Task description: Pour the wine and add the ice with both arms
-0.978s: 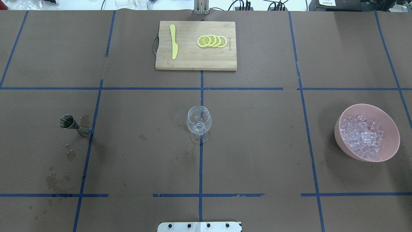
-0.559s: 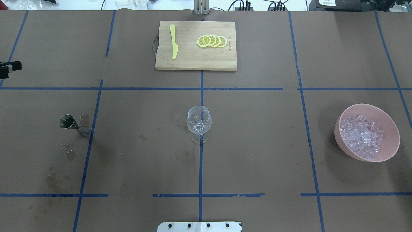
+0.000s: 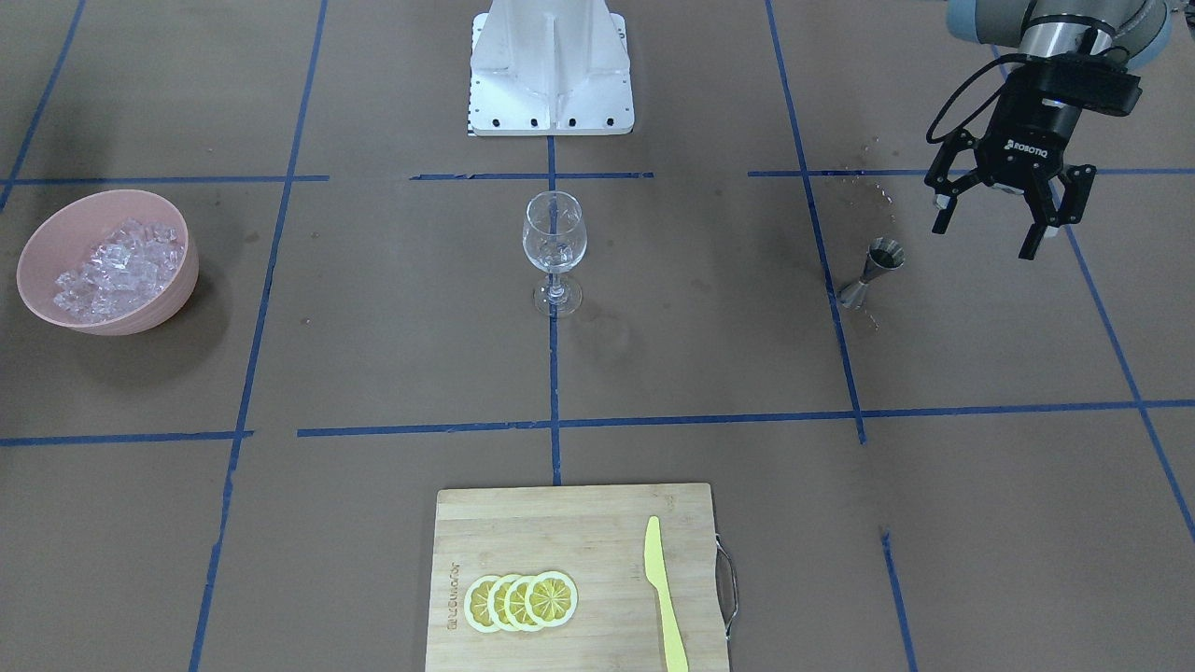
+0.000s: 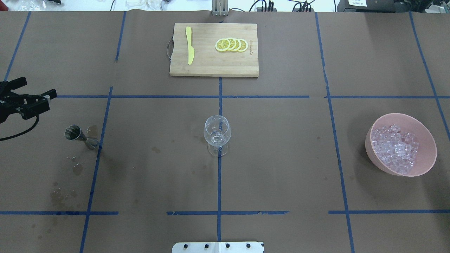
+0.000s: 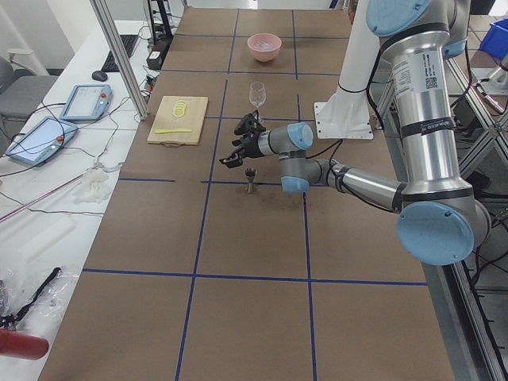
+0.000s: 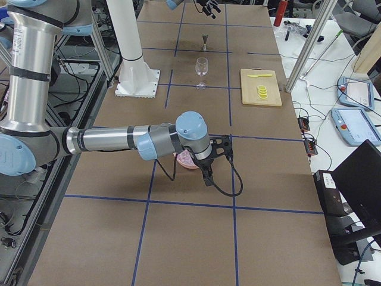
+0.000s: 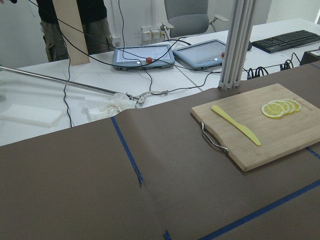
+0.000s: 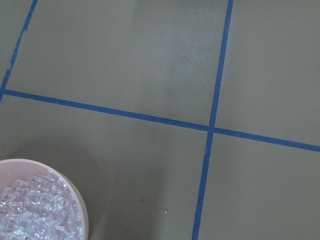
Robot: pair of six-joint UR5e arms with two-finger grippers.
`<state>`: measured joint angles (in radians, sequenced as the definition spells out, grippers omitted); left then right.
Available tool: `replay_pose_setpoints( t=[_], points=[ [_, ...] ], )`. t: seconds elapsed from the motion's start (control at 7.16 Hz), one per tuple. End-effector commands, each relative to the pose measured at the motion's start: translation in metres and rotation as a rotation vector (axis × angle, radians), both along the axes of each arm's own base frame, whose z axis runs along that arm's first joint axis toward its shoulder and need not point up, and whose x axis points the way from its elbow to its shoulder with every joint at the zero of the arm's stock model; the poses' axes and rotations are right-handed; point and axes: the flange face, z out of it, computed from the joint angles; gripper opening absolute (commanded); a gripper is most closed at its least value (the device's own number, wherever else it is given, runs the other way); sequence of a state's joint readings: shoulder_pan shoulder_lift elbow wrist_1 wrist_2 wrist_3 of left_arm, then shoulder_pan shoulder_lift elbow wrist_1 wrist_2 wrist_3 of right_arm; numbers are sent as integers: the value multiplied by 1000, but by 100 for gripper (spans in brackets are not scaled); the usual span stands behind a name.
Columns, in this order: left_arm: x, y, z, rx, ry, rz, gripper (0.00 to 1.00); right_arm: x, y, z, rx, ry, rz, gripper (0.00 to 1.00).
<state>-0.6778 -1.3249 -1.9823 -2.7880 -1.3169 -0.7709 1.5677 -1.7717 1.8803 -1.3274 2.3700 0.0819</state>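
Left of the wine glass (image 4: 217, 135), I'm hovering the left gripper (image 3: 985, 233), fingers apart, by the jigger (image 3: 873, 271). Pour and ice (image 4: 395, 149) are both waiting; the right gripper (image 6: 215, 159), I can't tell.

Probably a robotics lab: tape-gridded table (image 4: 281, 158), teach pendants (image 7: 143, 54), keyboard (image 7: 290, 39), aluminium frame post (image 7: 236, 45).

A brown table (image 8: 125, 50) fills the view. One blue tape line (image 8: 110, 111) runs across it from left to right, slanting slightly nearer toward the right. A second tape line (image 8: 221, 65) runs from far to near and crosses the first right of centre. A third strip (image 8: 20, 40) slants along the far left edge. In the near left corner, part of a pink bowl (image 8: 75, 192) holds ice (image 8: 30, 210), small clear glinting cubes heaped together.
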Motion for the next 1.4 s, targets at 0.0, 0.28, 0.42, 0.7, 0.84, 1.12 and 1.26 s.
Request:
replay_pose_setpoints(
  t=[0.0,0.28,0.42,0.7,0.84,1.12,1.26],
  points=[
    [52,34,19,-31,37,-86,100,0,0,-6,-5,-8,21,100],
    [84,50,44,-62,57,-164,100,0,0,-6,0,-8,21,100],
    [95,52,50,-56,48,-179,100,0,0,-6,0,-6,21,100],
    [117,61,61,-65,58,-187,100,0,0,-6,0,-6,21,100],
    [133,64,69,-63,52,-194,100,0,0,-6,1,-6,20,100],
    [154,73,90,-75,42,-207,100,0,0,-6,0,-6,21,100],
    [161,76,93,-71,36,-209,100,0,0,-6,1,-6,20,100]
  ],
)
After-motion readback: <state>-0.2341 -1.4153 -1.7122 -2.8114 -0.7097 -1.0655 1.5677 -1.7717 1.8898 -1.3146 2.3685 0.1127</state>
